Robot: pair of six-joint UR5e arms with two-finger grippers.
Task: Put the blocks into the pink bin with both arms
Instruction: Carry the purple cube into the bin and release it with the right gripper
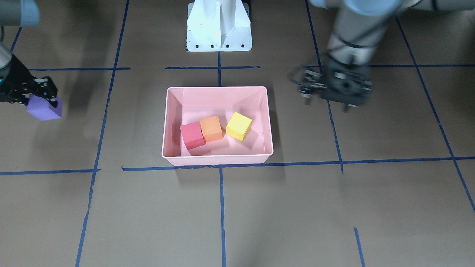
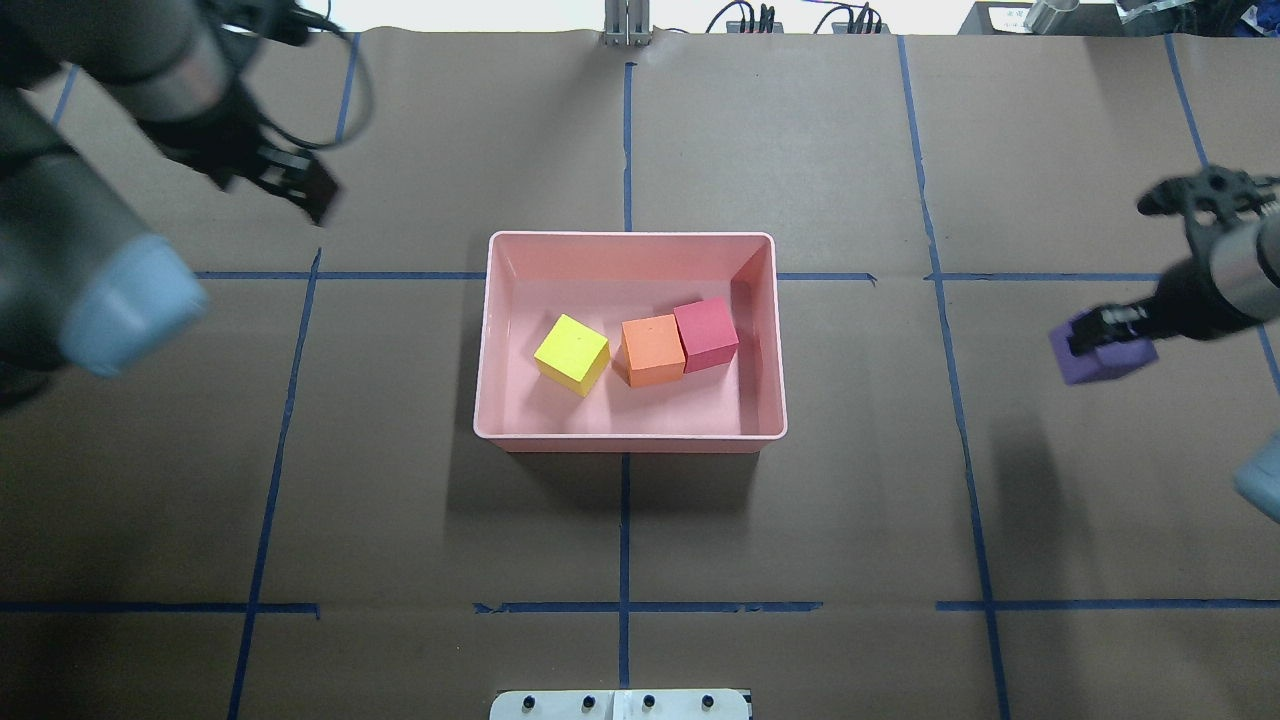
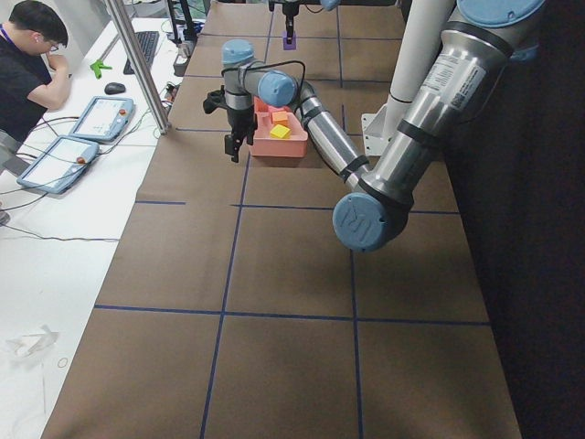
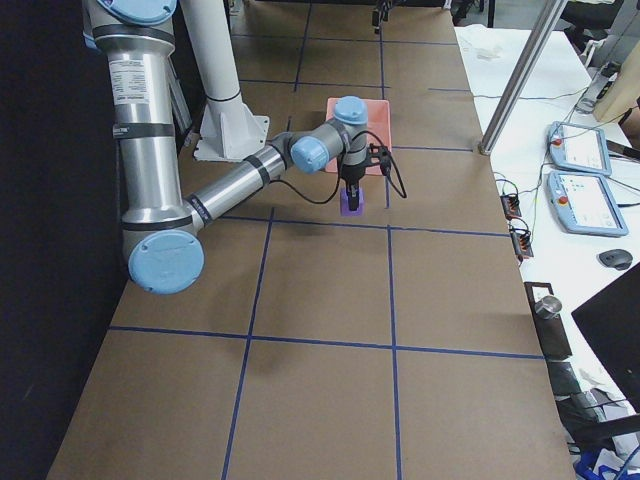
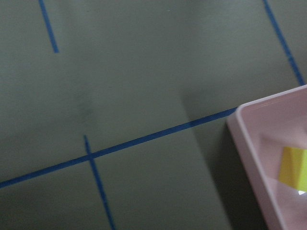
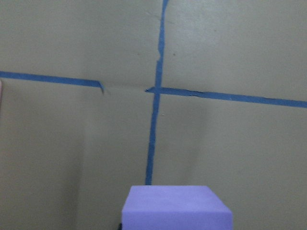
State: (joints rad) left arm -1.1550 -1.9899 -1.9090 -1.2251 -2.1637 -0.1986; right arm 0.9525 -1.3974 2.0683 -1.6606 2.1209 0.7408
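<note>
The right end effector (image 2: 1108, 338) is clamped on the purple block (image 2: 1100, 362), well right of the pink bin (image 2: 630, 237), probably to carry it there. The red block (image 2: 706, 333), orange block (image 2: 652, 350) and yellow block (image 2: 572, 353) lie inside. The left end effector (image 2: 298, 188) hangs empty at the far left, fingers apart.

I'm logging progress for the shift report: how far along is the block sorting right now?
Done: the red block, orange block and yellow block sit inside the pink bin. In hand: the right gripper is shut on the purple block, well off to the bin's side. Remaining: carry that block over and drop it in. The left gripper is open and empty.
</note>
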